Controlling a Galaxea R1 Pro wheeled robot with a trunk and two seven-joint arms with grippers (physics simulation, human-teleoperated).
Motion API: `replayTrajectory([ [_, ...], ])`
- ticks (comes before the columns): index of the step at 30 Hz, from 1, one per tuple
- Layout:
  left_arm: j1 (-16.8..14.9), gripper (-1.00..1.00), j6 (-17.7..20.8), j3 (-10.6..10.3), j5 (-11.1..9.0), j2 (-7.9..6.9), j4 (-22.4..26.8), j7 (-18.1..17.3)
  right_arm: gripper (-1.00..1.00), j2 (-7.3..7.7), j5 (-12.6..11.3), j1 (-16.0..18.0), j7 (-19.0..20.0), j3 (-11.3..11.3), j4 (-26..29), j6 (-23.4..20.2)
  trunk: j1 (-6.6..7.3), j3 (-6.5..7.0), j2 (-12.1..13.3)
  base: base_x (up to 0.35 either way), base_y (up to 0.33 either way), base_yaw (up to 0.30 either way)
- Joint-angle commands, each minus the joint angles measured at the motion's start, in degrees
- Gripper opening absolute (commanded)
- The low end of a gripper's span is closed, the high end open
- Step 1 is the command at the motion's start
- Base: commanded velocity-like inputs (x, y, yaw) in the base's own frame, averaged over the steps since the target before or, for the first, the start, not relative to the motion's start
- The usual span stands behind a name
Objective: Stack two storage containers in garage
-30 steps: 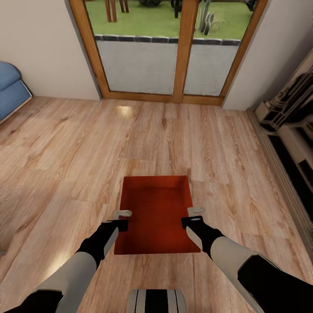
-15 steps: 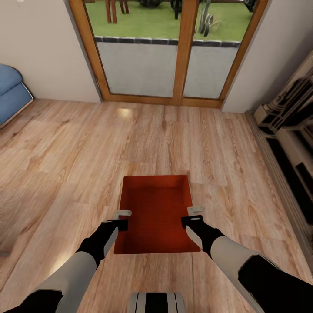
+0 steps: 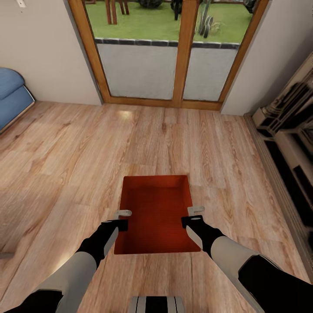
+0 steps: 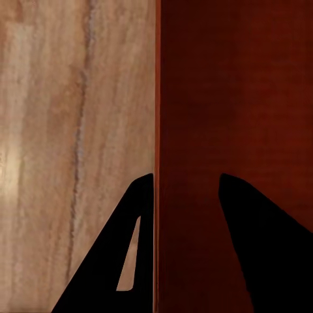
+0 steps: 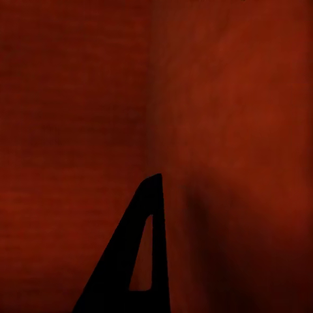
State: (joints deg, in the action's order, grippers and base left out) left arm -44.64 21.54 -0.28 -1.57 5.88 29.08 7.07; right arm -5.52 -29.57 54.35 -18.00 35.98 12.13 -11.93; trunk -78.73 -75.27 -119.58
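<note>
The left gripper (image 3: 123, 219) is straddling the left wall of the storage container (image 3: 156, 208), one finger (image 4: 104, 261) outside over the wood-plank flooring (image 3: 65, 152), the other inside; its jaws have that wall between them, with a gap to the inner finger. The container is hanging between the two sets of jaws, level and open side up, probably so it rides steady during carrying. The right gripper (image 3: 194, 216) is sitting on the opposite wall; one finger (image 5: 130, 261) is showing against the red plastic, and its jaws seem clamped on the rim, though I cannot tell for certain. Ahead, the glass doors (image 3: 165, 52) mean the garage is yet to be reached.
</note>
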Motion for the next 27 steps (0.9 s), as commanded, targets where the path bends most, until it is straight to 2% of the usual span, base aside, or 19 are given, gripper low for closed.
replayTrajectory([
  [1,0.03,-1.0,0.44,0.0,0.26,-0.1,-0.08,0.57,-1.0,0.06,0.57,0.05,-0.25,0.93,0.35,-0.02,0.23,0.15,0.4,0.0,0.0,0.0],
  [4,0.03,-1.0,0.44,0.02,0.19,-0.13,-0.08,0.51,-1.0,-0.11,0.57,0.05,-0.13,0.93,0.35,-0.03,0.89,0.69,1.61,0.0,0.0,0.0],
  [7,0.08,-1.0,0.09,-0.06,-0.36,-0.31,0.45,0.47,-1.0,-0.46,1.67,0.05,-0.35,-1.16,0.18,-0.08,0.88,0.69,1.6,0.0,0.0,0.0],
  [10,0.08,-1.0,0.09,-0.01,-0.28,-0.41,0.45,0.33,-1.0,-0.36,2.1,0.05,-0.35,-1.66,0.19,-0.05,0.88,0.69,1.6,0.0,0.0,0.0],
  [13,0.08,-1.0,0.09,0.03,0.26,-0.21,0.45,0.29,-1.0,0.22,0.78,0.08,-0.3,-0.23,0.34,0.29,0.88,0.69,1.6,0.0,0.0,0.0],
  [19,0.08,-1.0,0.08,1.29,2.06,0.34,0.45,0.07,-1.0,0.5,-1.31,0.08,-0.25,1.07,0.44,0.41,0.88,0.69,1.6,0.0,0.0,0.0],
  [27,0.08,-1.0,0.08,2.16,2.86,0.57,0.45,-0.08,-1.0,0.51,-1.52,0.07,-0.2,1.35,0.44,0.41,0.88,0.69,1.6,0.0,0.0,0.0],
])
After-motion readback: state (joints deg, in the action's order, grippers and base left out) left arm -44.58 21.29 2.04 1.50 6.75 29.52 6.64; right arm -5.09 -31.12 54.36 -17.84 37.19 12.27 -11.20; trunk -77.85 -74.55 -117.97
